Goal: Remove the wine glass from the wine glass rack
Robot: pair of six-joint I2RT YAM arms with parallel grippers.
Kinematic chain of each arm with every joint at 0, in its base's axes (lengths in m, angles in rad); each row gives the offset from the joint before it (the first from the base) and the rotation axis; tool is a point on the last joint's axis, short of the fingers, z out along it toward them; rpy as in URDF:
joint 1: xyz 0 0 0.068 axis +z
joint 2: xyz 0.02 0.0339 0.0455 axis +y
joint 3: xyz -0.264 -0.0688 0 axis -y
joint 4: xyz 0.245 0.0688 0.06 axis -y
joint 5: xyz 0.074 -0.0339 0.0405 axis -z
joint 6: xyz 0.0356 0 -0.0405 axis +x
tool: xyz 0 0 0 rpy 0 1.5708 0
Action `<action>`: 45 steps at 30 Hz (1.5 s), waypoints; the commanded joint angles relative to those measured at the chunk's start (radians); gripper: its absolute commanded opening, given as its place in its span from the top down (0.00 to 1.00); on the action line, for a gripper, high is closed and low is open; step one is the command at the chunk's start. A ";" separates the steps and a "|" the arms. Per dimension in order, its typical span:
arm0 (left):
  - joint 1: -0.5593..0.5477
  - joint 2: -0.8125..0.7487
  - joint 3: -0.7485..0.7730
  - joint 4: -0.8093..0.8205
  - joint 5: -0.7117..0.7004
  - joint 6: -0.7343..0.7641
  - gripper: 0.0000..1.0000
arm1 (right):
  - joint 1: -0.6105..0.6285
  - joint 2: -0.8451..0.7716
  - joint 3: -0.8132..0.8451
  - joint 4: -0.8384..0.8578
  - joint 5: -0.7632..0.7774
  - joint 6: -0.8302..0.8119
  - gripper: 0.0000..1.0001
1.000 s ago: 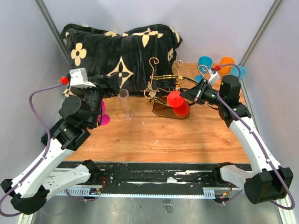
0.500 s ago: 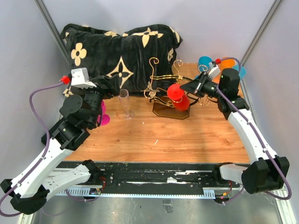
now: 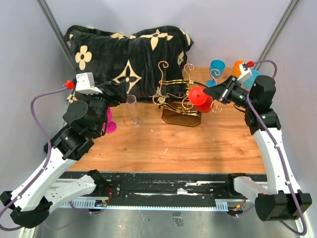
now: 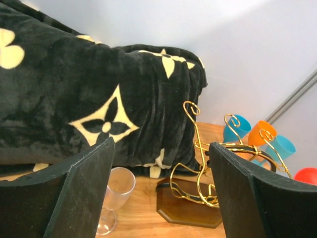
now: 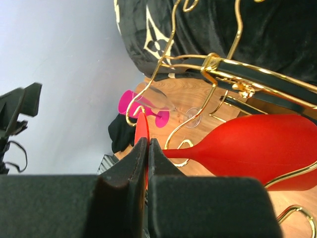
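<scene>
The gold wire wine glass rack (image 3: 174, 94) stands on its dark brown base (image 3: 179, 118) mid-table. It also shows in the left wrist view (image 4: 197, 168) and the right wrist view (image 5: 247, 82). My right gripper (image 3: 219, 95) (image 5: 147, 148) is shut on the foot of a red wine glass (image 3: 200, 99) (image 5: 257, 148). It holds the glass upside down at the rack's right end, with gold wire loops still around the stem and under the bowl. My left gripper (image 3: 118, 93) (image 4: 161, 193) is open and empty, left of the rack.
A clear flute (image 3: 132, 110) stands left of the rack and a pink glass (image 3: 109, 125) sits under my left arm. Blue (image 3: 216, 67) and orange (image 3: 239, 67) glasses stand at the back right. A black patterned pillow (image 3: 129, 57) fills the back.
My right gripper has pulled the red glass to the right and slightly back, from over the rack's base to its right end. The left arm has barely moved.
</scene>
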 commanded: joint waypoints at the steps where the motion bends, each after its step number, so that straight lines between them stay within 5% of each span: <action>1: -0.004 -0.007 0.046 -0.034 0.013 -0.018 0.16 | -0.019 -0.096 0.016 -0.012 -0.110 -0.085 0.99; 11: -0.004 0.092 0.228 -0.245 0.150 -0.084 0.05 | 0.250 -0.222 0.255 -0.342 -0.041 -0.748 0.99; 21: -0.004 0.171 0.295 -0.271 0.415 -0.231 0.00 | 0.458 -0.435 -0.074 -0.117 -0.021 -1.222 0.99; 24: -0.004 0.206 0.311 -0.285 0.499 -0.267 0.00 | 0.538 -0.427 -0.121 -0.121 0.108 -1.362 0.99; 31: -0.004 0.240 0.319 -0.294 0.574 -0.303 0.00 | 0.999 -0.326 -0.207 -0.057 0.732 -1.735 0.99; 45: -0.004 0.265 0.284 -0.289 0.609 -0.249 0.00 | 1.190 -0.105 -0.167 0.122 0.872 -1.851 0.99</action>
